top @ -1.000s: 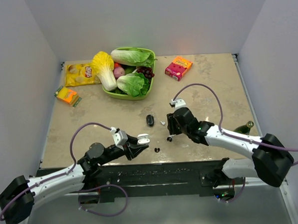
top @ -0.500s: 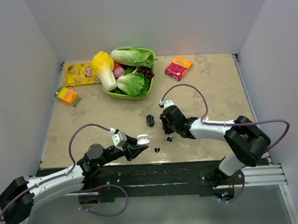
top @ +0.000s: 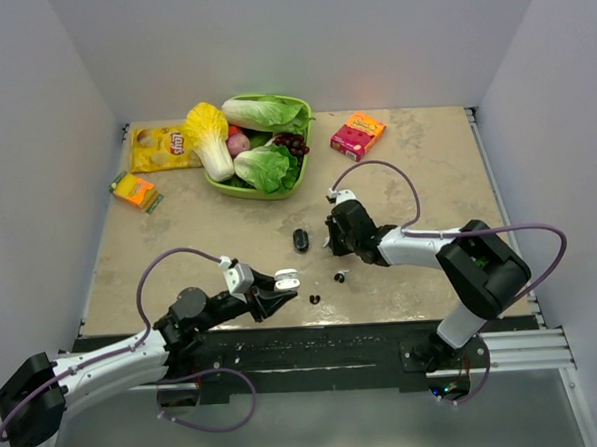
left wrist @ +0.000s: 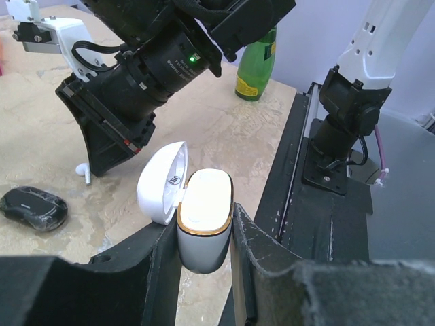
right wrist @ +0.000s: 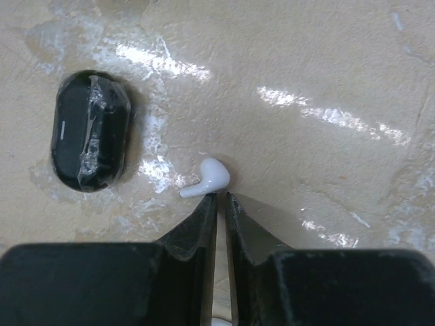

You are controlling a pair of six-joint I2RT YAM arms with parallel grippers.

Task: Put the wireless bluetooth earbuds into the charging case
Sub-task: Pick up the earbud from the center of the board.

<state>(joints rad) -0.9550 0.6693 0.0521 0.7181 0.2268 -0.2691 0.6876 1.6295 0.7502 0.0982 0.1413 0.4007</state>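
Note:
My left gripper [left wrist: 204,234] is shut on the white charging case [left wrist: 204,217], held upright with its lid [left wrist: 160,183] hinged open, near the table's front edge [top: 286,280]. A white stemmed earbud [right wrist: 212,178] lies on the table just beyond my right gripper [right wrist: 221,197]. Its jaws stand almost together with nothing between the tips. In the top view the right gripper [top: 332,244] points down beside the black oval object [top: 300,239]. Two tiny black buds [top: 339,277] [top: 316,300] lie between the arms.
The black oval object [right wrist: 90,130] sits left of the white earbud. At the back are a green basket [top: 227,187] of vegetables, a yellow chip bag [top: 159,149], a red box [top: 358,135] and an orange packet [top: 135,190]. A green bottle [left wrist: 258,61] stands near the right arm's base.
My right gripper has swung left and toward the back, beside the black oval object, and its jaws have closed from wider apart. The left arm and the case have not moved.

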